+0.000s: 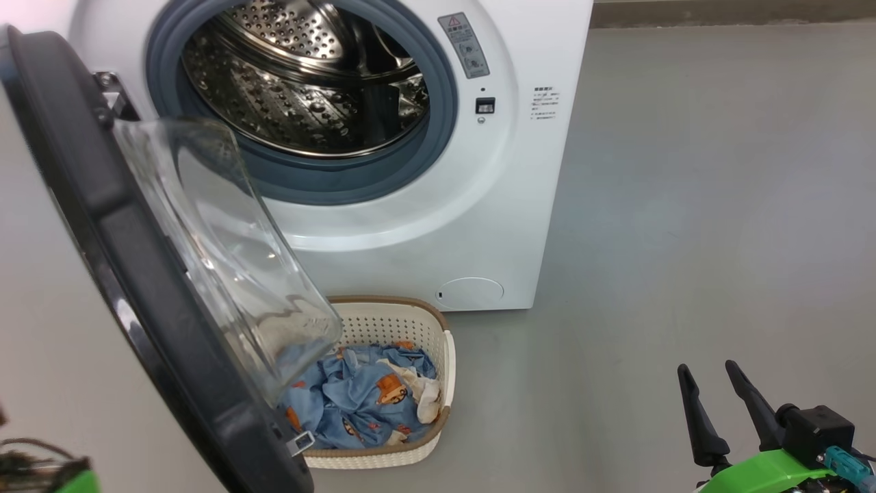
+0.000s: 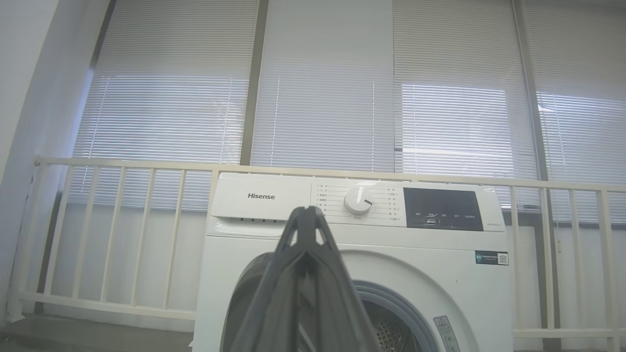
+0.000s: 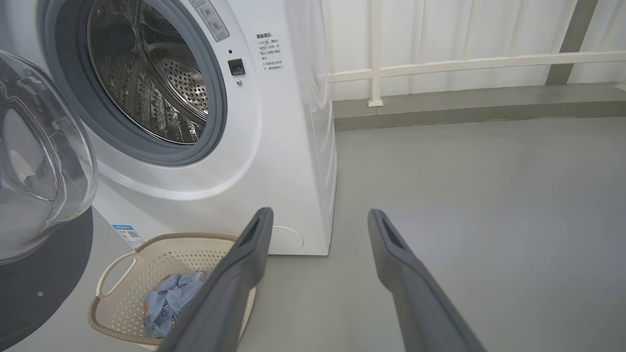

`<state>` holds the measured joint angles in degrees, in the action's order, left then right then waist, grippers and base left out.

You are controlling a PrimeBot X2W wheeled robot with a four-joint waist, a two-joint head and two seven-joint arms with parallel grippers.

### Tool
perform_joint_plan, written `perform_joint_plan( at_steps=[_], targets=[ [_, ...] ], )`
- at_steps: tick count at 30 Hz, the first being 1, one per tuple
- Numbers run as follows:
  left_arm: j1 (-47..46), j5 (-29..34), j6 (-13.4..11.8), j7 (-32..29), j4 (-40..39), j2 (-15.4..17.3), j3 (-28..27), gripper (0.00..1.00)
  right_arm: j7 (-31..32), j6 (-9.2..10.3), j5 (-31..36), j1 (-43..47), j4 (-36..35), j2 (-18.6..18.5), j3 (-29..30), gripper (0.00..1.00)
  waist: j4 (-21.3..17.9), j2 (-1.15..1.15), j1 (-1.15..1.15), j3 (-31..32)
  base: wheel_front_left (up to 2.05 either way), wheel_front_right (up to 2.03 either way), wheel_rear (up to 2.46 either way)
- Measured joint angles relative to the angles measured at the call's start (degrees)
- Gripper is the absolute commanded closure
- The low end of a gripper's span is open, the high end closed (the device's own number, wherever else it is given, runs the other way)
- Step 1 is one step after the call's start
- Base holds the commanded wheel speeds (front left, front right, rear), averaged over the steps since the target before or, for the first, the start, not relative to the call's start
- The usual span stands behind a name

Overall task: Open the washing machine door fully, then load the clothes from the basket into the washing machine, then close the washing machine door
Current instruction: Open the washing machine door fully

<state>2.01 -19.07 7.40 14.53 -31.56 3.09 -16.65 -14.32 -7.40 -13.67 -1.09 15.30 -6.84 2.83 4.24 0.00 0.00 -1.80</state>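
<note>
looming closest in the head view, the washing machine door (image 1: 137,274) stands swung out to the left on its hinge, its glass bowl hiding the basket's left part. that probably leaves the opening free for loading. behind it the washing machine (image 1: 424,226) shows a bare steel drum (image 1: 301,82). the basket (image 1: 404,325) sits on the floor (image 1: 684,205) just before the machine, below the opening, likely to keep the lift short. the clothes (image 1: 363,400) lie bundled inside it. the right end effector (image 1: 707,368) hovers low, well apart from the basket, fingers spread wide and empty, seemingly ready for the cloth. the left end effector (image 2: 307,215) is pinched together on nothing, raised toward the machine's panel.
</note>
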Motion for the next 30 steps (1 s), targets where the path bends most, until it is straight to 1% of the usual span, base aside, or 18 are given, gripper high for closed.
perform_joint_plan(
  at_steps=[4,7,10,14,16,19,23,24,25,30],
  targets=[
    [0.0,0.7,0.0,-3.2,-7.2,0.9,7.5,1.00,0.0,0.00,0.0,0.1,0.0,0.2,0.5,0.00,0.8,0.00,0.00,0.1,0.00,0.00,0.00],
    [0.0,0.7,0.0,-6.6,-10.6,1.5,15.6,1.00,0.0,0.00,0.0,0.9,0.0,0.3,1.0,0.00,1.5,0.00,0.00,0.2,0.00,0.00,0.00],
    [0.1,0.5,0.0,-9.8,-11.0,1.6,23.6,1.00,0.0,0.00,0.0,1.2,0.1,0.4,1.3,0.00,2.2,0.00,0.00,0.0,0.00,0.00,0.00],
    [1.5,-0.5,0.0,-12.7,-7.9,1.5,30.2,1.00,0.0,0.00,0.0,1.2,0.1,1.2,1.2,0.00,2.8,0.00,0.00,-0.4,0.00,0.00,0.00],
    [3.0,-1.1,-0.1,-13.6,-6.0,1.4,32.0,1.00,0.0,0.00,0.0,1.2,0.1,1.3,1.3,0.00,3.1,0.00,0.00,-0.6,0.00,0.00,0.00],
    [5.0,-1.9,-1.2,-14.7,-2.8,1.4,33.2,1.00,0.0,0.00,0.0,1.2,0.1,1.3,1.3,0.00,3.5,0.00,0.00,-0.8,0.00,0.00,0.00],
    [7.4,-2.9,-2.6,-16.0,1.3,1.4,33.1,1.00,0.0,0.00,0.0,1.2,0.2,1.4,1.4,0.00,3.9,0.00,0.00,-0.9,0.00,0.00,0.00],
    [8.4,-2.9,-3.5,-16.5,3.1,1.5,32.5,1.00,0.0,0.00,0.0,1.2,0.2,1.4,1.3,0.00,4.0,0.00,0.00,-0.9,0.00,0.00,0.00],
    [9.0,-2.9,-4.0,-16.6,4.0,1.6,32.2,1.00,0.0,0.00,0.0,1.2,0.2,1.4,1.3,0.00,4.1,0.00,0.00,-0.9,0.00,0.00,0.00],
    [11.0,-3.2,-4.1,-16.5,7.4,1.8,31.9,1.00,0.0,0.00,0.0,1.2,0.2,1.4,1.3,0.00,4.5,0.00,0.00,-1.0,0.00,0.00,0.00]
  ],
)
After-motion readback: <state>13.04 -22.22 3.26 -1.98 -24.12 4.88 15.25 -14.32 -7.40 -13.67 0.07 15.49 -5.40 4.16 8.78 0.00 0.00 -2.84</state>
